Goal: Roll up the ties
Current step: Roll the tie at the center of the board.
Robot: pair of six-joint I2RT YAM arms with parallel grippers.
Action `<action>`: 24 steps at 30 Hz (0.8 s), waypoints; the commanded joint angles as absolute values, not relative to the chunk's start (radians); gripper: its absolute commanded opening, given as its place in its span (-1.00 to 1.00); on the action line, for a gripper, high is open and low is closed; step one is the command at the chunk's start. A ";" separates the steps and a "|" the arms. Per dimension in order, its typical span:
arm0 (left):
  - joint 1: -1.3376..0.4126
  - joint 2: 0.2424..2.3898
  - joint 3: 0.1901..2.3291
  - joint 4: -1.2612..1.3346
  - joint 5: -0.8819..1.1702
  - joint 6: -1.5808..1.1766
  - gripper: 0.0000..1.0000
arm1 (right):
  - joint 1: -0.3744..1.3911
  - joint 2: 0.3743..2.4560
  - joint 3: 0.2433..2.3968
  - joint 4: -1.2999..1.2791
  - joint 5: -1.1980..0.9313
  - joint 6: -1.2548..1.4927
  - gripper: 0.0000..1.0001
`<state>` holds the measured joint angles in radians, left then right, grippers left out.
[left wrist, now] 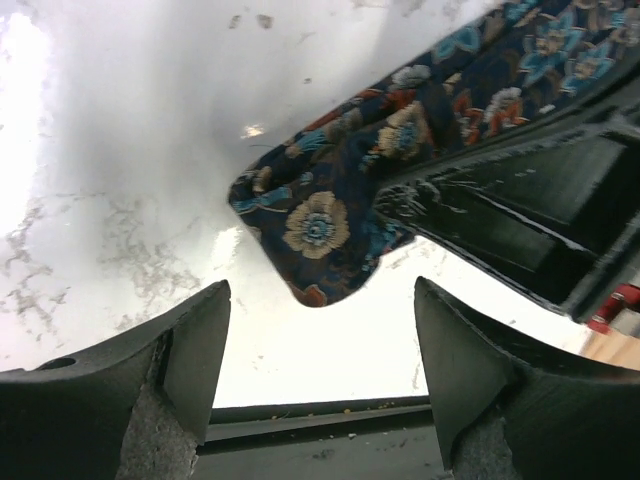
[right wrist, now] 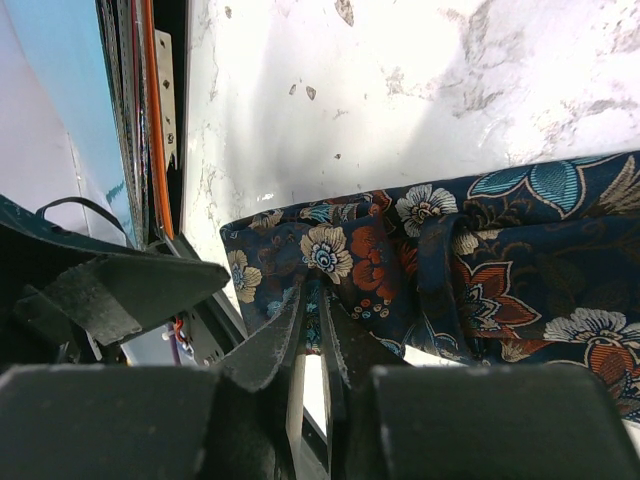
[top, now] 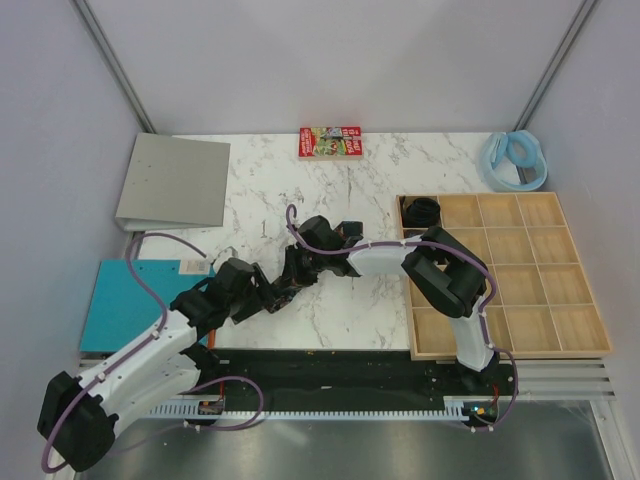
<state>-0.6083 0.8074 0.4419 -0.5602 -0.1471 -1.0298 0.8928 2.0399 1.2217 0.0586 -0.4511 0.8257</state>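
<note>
Tie (right wrist: 430,250) | folded end over marble bench (right wrist: 400,80), left of centre | right hand (right wrist: 312,300) pinching the fold | left hand (left wrist: 320,330) spread, just beside that end, apparently not touching.

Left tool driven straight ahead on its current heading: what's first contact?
Most likely the folded end of the tie, which sits just ahead of the open left tool, pinched by the right tool. The marble tabletop lies behind it, though depth is hard to judge.
</note>
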 commanded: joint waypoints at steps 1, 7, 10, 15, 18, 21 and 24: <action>-0.603 0.842 0.442 -0.600 -0.210 -1.077 0.58 | 0.891 2.071 1.193 -0.009 -0.397 0.807 -0.66; -0.603 0.942 0.446 -0.543 -0.218 -1.074 0.55 | 0.893 2.066 1.190 -0.006 -0.397 0.810 -0.65; -0.603 0.969 0.443 -0.523 -0.213 -1.071 0.55 | 0.893 2.066 1.184 -0.006 -0.397 0.811 -0.65; -0.603 1.002 0.419 -0.476 -0.210 -1.077 0.53 | 0.893 2.069 1.178 -0.008 -0.397 0.816 -0.66; -0.603 1.029 0.407 -0.443 -0.206 -1.081 0.50 | 0.893 2.077 1.175 0.020 -0.400 0.818 -0.65; -0.603 1.067 0.410 -0.410 -0.202 -1.081 0.48 | 0.893 2.082 1.175 0.025 -0.402 0.821 -0.66; -0.603 1.106 0.422 -0.382 -0.206 -1.081 0.42 | 0.893 2.086 1.173 0.028 -0.406 0.821 -0.65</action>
<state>-0.6064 1.0302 0.4366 -0.4671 -0.1684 -1.0473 0.8883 2.0399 1.2110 0.0772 -0.4473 0.8413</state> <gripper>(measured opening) 0.726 0.173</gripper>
